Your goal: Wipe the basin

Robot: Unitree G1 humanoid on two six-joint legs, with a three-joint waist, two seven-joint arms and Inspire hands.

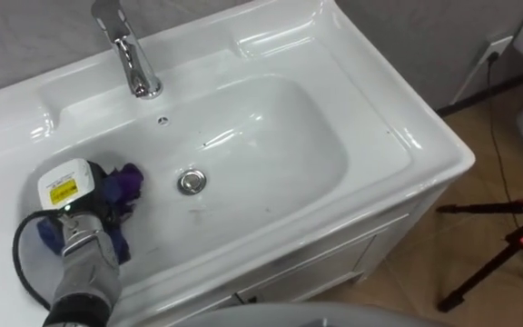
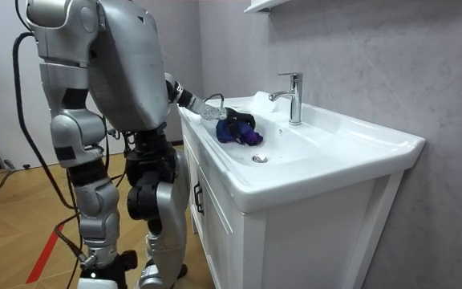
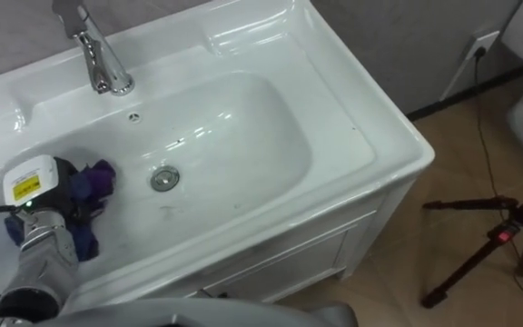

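The left robot hand (image 1: 92, 214) rests on one bunched purple cloth (image 1: 131, 184) at the left end of the white basin (image 1: 405, 138); whether it grips or only presses the cloth cannot be told. The bowl's long axis runs side to side. One faucet (image 1: 131, 56) at the back points toward the robot, with one drain (image 1: 192, 182) at the bottom and one tripod (image 1: 505, 247) on the floor to the right.

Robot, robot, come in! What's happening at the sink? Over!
Left hand down on purple cloth, left side of basin. Cloth beside drain, not on it. Nothing blocking the wipe. Over.
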